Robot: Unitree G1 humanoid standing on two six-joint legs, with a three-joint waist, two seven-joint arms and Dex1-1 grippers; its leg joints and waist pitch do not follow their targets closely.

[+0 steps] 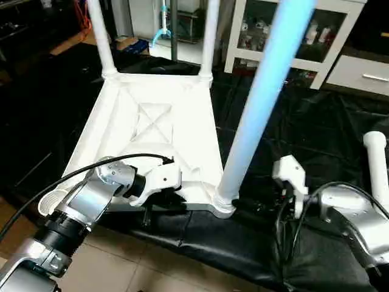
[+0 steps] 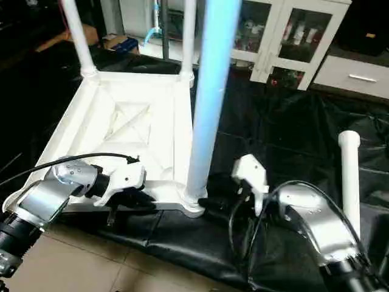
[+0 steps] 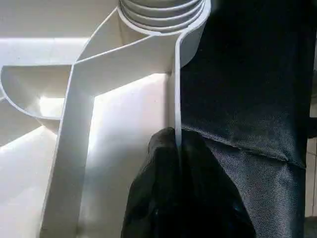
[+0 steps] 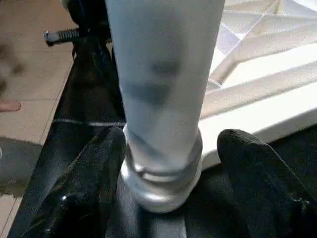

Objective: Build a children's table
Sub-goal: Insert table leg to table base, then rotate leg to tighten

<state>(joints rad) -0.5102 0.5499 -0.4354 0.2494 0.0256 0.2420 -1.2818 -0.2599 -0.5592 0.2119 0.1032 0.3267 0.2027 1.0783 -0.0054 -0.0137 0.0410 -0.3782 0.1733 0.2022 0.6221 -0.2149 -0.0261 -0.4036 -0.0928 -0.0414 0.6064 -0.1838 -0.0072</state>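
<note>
The white tabletop (image 1: 152, 121) lies upside down on a black cloth, its ribbed X-braced underside facing up. Two legs stand in the far corner sockets (image 1: 100, 36) (image 1: 209, 30). A third leg (image 1: 261, 97) stands in the near right socket. The near left socket (image 1: 51, 204) holds no leg. My left gripper (image 3: 176, 136) is shut on the thin near rim of the tabletop. My right gripper (image 4: 171, 148) is open around the base of the near right leg, with one finger (image 4: 106, 148) close against it and the other finger (image 4: 242, 148) standing apart.
Another white leg (image 1: 377, 161) lies on the black cloth (image 1: 292, 121) at the far right, beside my right forearm. A white glass-door cabinet (image 1: 292, 36) stands behind. Beige tile floor (image 1: 140, 267) begins at the cloth's near edge.
</note>
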